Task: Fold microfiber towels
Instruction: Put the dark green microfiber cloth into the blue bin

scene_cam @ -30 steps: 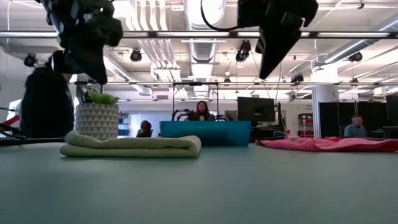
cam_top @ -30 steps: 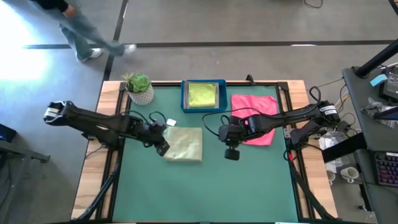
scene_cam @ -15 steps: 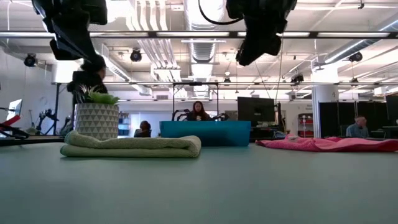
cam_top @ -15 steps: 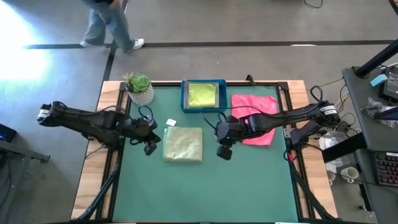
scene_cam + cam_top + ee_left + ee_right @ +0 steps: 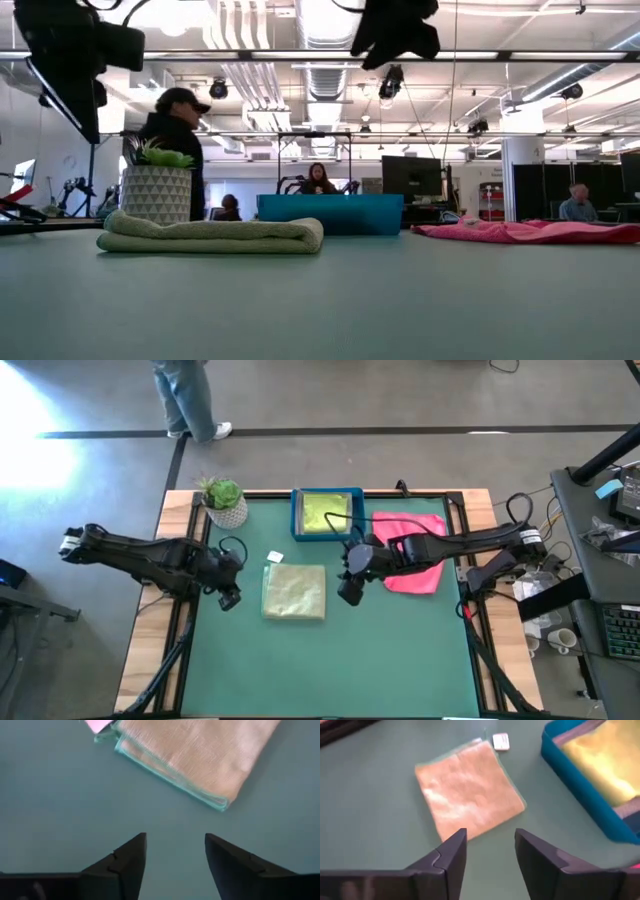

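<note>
Two dark jointed arms, looped black cables, white wrist tags, wedge-shaped black fingers (image 5: 125, 862).

From the low view I see both grippers below the upper frame edge. The person (image 5: 188, 400) beyond the table's far edge is cut at the waist in the high view. My right arm covers the pink towel's (image 5: 425, 550) middle. The blue tray (image 5: 580, 785) runs out of the right wrist view.

Grey concrete floor (image 5: 400, 400); ceiling ducts (image 5: 325, 60) overhead.
</note>
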`<move>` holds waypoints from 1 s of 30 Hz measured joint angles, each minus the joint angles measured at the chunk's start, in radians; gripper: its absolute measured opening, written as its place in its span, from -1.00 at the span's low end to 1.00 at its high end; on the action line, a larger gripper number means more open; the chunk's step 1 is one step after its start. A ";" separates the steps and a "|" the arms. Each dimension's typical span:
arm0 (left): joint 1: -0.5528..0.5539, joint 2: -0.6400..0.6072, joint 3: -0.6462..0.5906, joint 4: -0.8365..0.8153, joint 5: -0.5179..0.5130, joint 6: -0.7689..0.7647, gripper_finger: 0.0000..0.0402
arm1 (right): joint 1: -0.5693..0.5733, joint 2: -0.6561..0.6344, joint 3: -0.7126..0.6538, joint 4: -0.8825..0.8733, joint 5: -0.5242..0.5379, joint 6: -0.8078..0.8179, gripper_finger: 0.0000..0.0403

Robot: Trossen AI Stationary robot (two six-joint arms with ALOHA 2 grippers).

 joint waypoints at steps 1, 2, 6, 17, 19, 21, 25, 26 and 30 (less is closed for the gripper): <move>0.000 0.006 -0.001 -0.003 0.000 0.000 -0.06 | -0.002 0.000 0.009 -0.001 0.005 -0.001 -0.21; 0.000 0.010 -0.003 -0.002 0.000 0.002 -0.04 | -0.004 0.000 0.019 -0.006 0.017 -0.003 -0.20; 0.000 0.005 -0.020 -0.001 0.000 0.036 -0.03 | -0.005 0.000 0.055 -0.091 0.108 -0.004 -0.21; 0.000 -0.193 -0.105 0.035 -0.024 0.096 -0.03 | -0.005 -0.003 0.079 -0.472 0.155 0.119 -0.19; 0.001 -0.234 -0.126 0.060 -0.027 0.095 -0.03 | -0.005 -0.003 0.079 -0.544 0.196 0.147 -0.18; 0.001 -0.269 -0.149 0.080 -0.042 0.078 -0.03 | -0.005 -0.005 0.079 -0.611 0.243 0.167 -0.17; 0.002 -0.309 -0.192 0.114 -0.052 0.000 -0.03 | -0.020 -0.023 0.076 -0.707 0.289 0.173 -0.19; 0.002 -0.315 -0.206 0.135 -0.050 -0.021 -0.03 | -0.028 -0.030 0.074 -0.715 0.291 0.173 -0.20; 0.003 -0.360 -0.264 0.224 -0.050 -0.080 -0.03 | -0.070 -0.078 0.052 -0.713 0.295 0.173 -0.22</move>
